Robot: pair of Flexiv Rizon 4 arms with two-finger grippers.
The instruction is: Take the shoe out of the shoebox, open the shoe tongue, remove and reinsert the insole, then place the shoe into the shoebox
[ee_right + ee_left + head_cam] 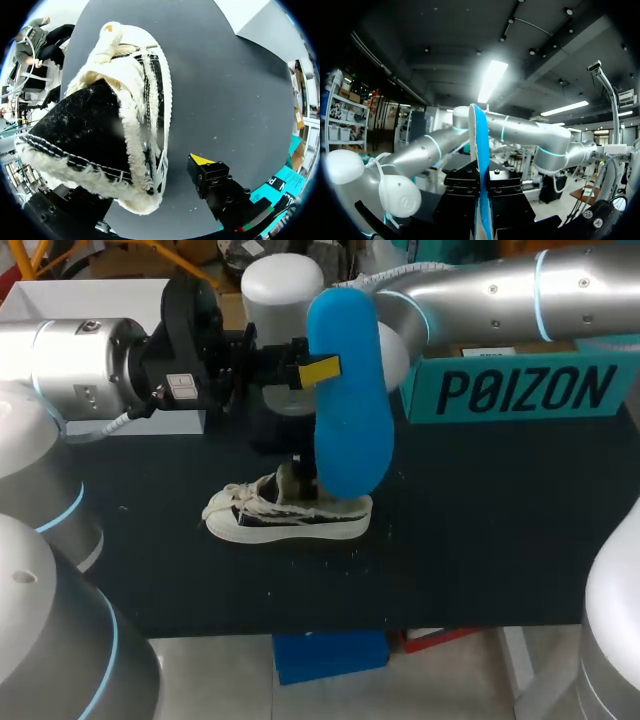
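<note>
1. Blue insole (350, 390) is hanging upright over the bench (480, 540) in the head view, with the left gripper (318, 368) pinching its edge near the upper end. Below it the shoe (290, 515) is lying on its sole around the bench's middle. It is out of the teal shoebox (520, 390), which is standing at the far edge toward the right corner. The right arm (500, 290) is angling in from that corner, passing behind the insole to its gripper over the shoe.
2. In the left wrist view the insole is showing edge-on, and both black fingers (462, 195) are pressing it from either side in a firm clamp.
3. In the right wrist view the right gripper (137, 190) is straddling the shoe. Its yellow-tipped finger (202, 161) is standing apart from the frayed trim, so the fingers are spread and gripping nothing.
4. Reinsertion seems to be the step in hand. The next move is calling for the insole to be tipped down into the shoe's opening while the right gripper is steadying the shoe.
</note>
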